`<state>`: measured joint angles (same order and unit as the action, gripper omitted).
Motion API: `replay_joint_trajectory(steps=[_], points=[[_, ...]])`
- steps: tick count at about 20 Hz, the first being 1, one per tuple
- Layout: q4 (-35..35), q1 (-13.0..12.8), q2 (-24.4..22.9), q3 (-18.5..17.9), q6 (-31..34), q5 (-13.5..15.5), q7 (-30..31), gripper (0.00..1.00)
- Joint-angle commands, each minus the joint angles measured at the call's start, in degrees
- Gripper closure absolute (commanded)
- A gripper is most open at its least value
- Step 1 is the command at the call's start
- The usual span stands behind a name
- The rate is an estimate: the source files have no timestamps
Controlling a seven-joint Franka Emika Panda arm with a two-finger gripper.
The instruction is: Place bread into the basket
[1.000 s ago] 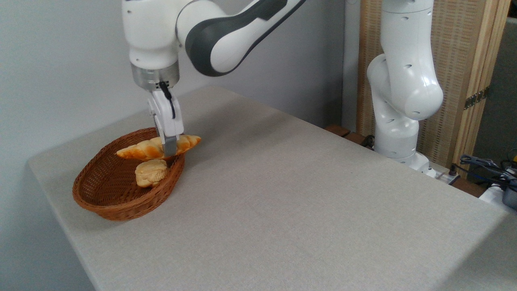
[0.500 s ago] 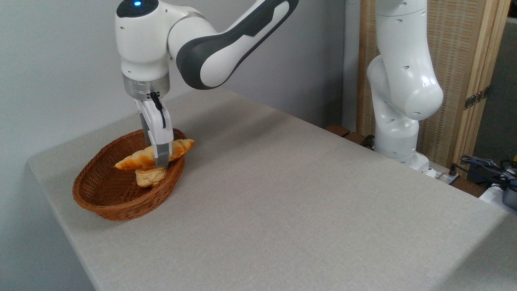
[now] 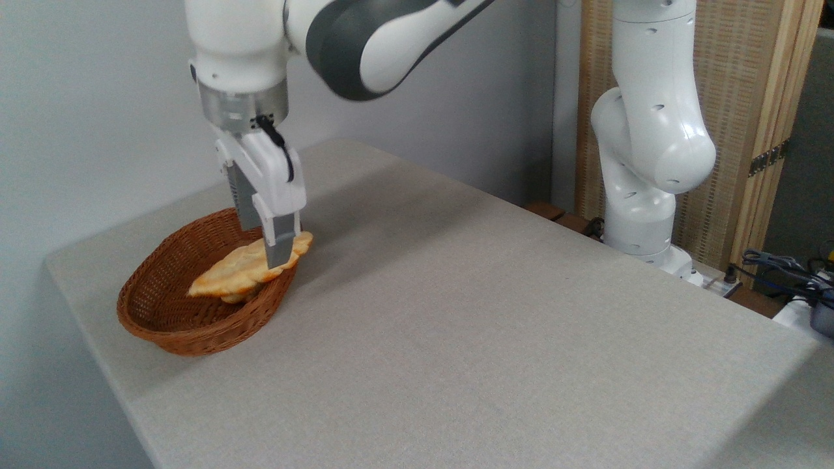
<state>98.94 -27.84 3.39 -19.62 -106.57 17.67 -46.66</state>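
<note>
The golden-brown bread (image 3: 229,276) lies flat across the right half of the brown wicker basket (image 3: 193,331) at the table's left. Its right end rests on the basket's rim. My gripper (image 3: 262,246) stands just above the bread's right end, open, with one finger in front of the bread and the other behind it. Nothing is held between them.
A small pale bun (image 3: 232,298) sits in the basket under the bread, mostly hidden. A second white robot arm (image 3: 645,143) stands off the table's far right edge, with cables (image 3: 782,267) beside it. A wall runs close behind the basket.
The gripper has opened and risen a little. The bread has dropped from its grip and now lies flat on the bun and the basket rim.
</note>
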Motion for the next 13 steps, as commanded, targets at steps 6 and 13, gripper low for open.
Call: replay_joint_trajectory(steps=[6,13], points=[[-1.11,-0.46,0.21,-3.15,2.42,-13.36,5.17,0.00],[-1.29,-0.46,-0.32,-4.20,4.26,-15.92,8.42,0.00]])
